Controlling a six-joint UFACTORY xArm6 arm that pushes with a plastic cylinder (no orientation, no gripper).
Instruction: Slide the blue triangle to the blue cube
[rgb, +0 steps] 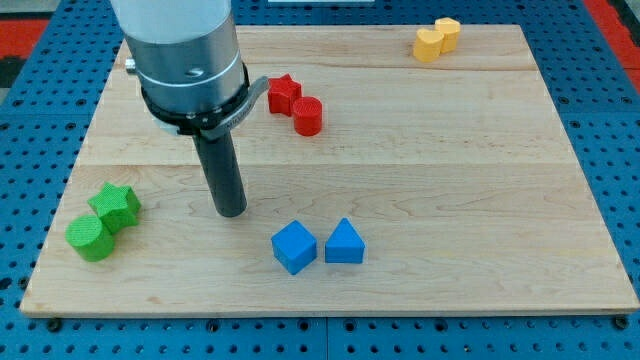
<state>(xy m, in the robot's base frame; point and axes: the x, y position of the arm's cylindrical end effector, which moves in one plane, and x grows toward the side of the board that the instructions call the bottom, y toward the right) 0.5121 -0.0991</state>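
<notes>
The blue triangle (344, 243) lies near the view's bottom centre, just right of the blue cube (294, 247); the two stand side by side, almost touching. My tip (231, 212) rests on the board up and to the left of the blue cube, about a block's width away from it. The rod rises from the tip to the grey arm body at the view's top left.
A red star (284, 93) and a red cylinder (308, 116) sit close together at the top centre. A green star (115, 205) and a green cylinder (92, 238) lie at the left. Two yellow blocks (437, 40) sit at the top right, near the board's edge.
</notes>
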